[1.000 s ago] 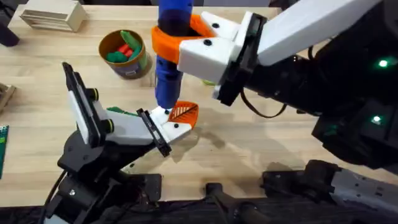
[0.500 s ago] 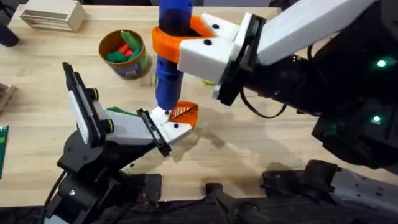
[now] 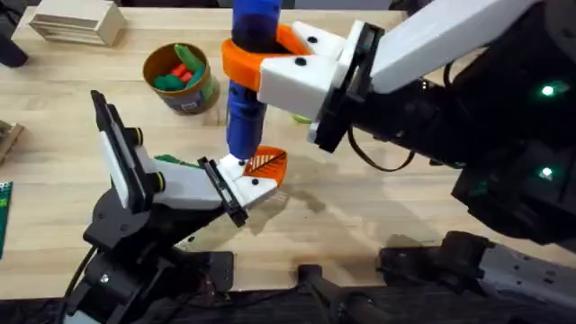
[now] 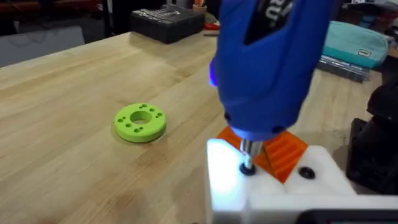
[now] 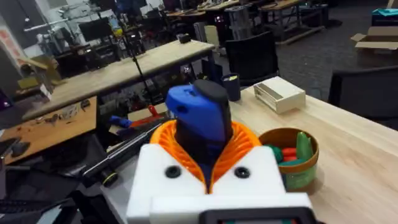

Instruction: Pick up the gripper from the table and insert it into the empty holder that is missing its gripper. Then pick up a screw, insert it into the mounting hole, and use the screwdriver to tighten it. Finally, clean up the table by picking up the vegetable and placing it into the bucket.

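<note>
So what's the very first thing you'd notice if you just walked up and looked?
Probably the big blue screwdriver standing upright in the middle of the table, squeezed in the right gripper with its orange pads. Its thin metal tip is pressed down onto a screw on the white holder at the left arm's end, where the orange gripper tip sits. To the left of it, the bucket holds green and red toy pieces.
</note>
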Robot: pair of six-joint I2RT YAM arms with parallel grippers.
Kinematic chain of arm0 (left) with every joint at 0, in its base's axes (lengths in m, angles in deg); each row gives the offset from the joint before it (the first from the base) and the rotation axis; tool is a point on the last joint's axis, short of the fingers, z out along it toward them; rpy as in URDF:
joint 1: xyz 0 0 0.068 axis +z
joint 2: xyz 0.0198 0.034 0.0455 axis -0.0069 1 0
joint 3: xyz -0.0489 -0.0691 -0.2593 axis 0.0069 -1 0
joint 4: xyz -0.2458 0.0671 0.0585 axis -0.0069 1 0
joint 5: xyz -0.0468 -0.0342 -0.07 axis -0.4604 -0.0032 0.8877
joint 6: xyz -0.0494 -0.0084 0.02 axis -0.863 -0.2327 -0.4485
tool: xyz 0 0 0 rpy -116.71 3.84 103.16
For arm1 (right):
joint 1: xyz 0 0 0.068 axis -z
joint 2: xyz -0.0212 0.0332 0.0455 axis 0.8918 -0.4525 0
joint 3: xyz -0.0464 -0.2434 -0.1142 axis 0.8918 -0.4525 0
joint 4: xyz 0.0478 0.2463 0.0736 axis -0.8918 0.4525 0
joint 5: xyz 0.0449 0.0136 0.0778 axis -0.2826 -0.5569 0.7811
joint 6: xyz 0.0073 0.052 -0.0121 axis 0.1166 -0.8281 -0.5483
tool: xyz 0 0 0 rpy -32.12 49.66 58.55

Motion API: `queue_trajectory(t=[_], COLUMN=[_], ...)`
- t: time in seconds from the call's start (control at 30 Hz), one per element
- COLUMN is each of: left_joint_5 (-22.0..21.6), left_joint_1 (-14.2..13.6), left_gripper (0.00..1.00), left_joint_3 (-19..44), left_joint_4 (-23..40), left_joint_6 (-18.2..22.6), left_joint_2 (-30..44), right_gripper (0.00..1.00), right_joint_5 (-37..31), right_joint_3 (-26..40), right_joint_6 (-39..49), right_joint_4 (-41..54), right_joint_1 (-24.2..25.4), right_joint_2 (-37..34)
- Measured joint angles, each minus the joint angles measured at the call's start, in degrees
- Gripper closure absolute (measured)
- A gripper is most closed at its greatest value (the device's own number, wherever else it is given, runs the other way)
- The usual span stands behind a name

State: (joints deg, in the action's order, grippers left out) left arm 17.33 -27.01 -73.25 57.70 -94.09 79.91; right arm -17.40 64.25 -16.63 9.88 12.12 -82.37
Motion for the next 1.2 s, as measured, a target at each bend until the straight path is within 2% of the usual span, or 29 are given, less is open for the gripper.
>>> queue_trajectory(t=[0.27,0.4,0.57,0.8,0.93,1.2], left_joint_5=[0.0,0.0,0.0,0.0,0.0,0.0], left_joint_1=[0.0,0.0,0.0,0.0,0.0,0.0], left_gripper=[0.997,0.997,0.997,0.997,0.997,0.997], left_joint_3=[0.0,0.0,0.0,0.0,0.0,0.0], left_joint_4=[0.0,-0.1,-0.1,-0.1,-0.1,-0.1], left_joint_6=[0.0,0.0,0.0,0.0,0.0,0.0], left_joint_2=[0.0,0.0,0.0,0.0,0.0,0.0], right_gripper=[0.974,0.974,0.974,0.974,0.974,0.974], right_joint_5=[0.0,0.5,0.9,1.8,-1.4,-25.4], right_joint_3=[0.0,0.2,1.4,1.7,2.0,2.3], right_joint_6=[0.0,0.0,0.1,3.9,12.9,45.1], right_joint_4=[-0.1,-6.6,-6.5,-1.1,5.8,23.0], right_joint_1=[0.0,1.4,3.5,5.2,7.3,13.1], right_joint_2=[0.0,-0.7,-0.7,-0.7,-0.7,-3.3])
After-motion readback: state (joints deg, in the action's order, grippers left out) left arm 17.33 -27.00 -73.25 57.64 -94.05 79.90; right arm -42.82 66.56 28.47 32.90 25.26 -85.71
